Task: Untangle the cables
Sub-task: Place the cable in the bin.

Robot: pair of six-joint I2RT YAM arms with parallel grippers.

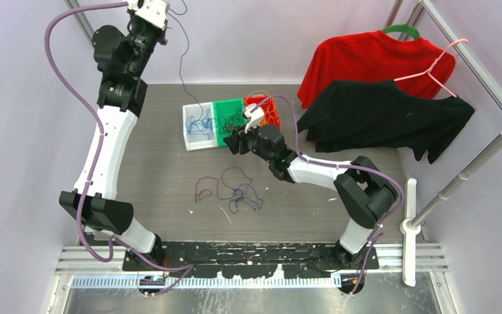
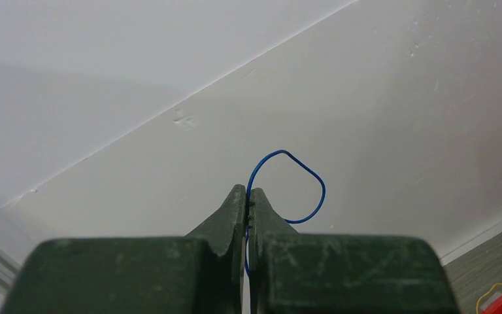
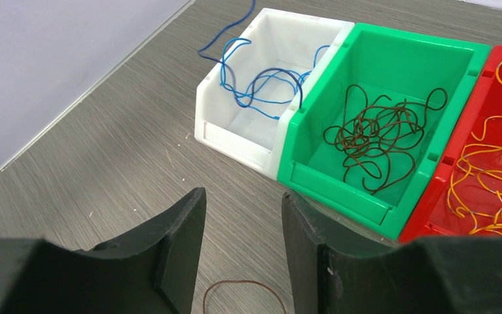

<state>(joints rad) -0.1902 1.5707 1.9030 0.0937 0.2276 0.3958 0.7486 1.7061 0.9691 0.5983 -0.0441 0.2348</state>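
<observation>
My left gripper (image 1: 151, 9) is raised high at the back left and is shut on a blue cable (image 2: 316, 181). That cable hangs down (image 1: 182, 62) into the white bin (image 1: 191, 140). In the left wrist view its closed tips (image 2: 247, 190) pinch the wire. My right gripper (image 1: 233, 141) is open and empty, low in front of the bins; its open tips (image 3: 242, 196) show in the right wrist view. A loose tangle of blue and dark brown cables (image 1: 233, 190) lies on the table. A brown loop (image 3: 243, 288) lies below my right jaws.
Three bins stand side by side: white (image 3: 235, 140) with blue cable (image 3: 261, 82), green (image 3: 340, 180) with dark brown cables (image 3: 379, 134), red (image 3: 431, 219) with yellow cables (image 3: 490, 190). A rack (image 1: 490, 85) at right holds red (image 1: 366, 62) and black (image 1: 392, 118) shirts and a pink hanger (image 1: 431, 72).
</observation>
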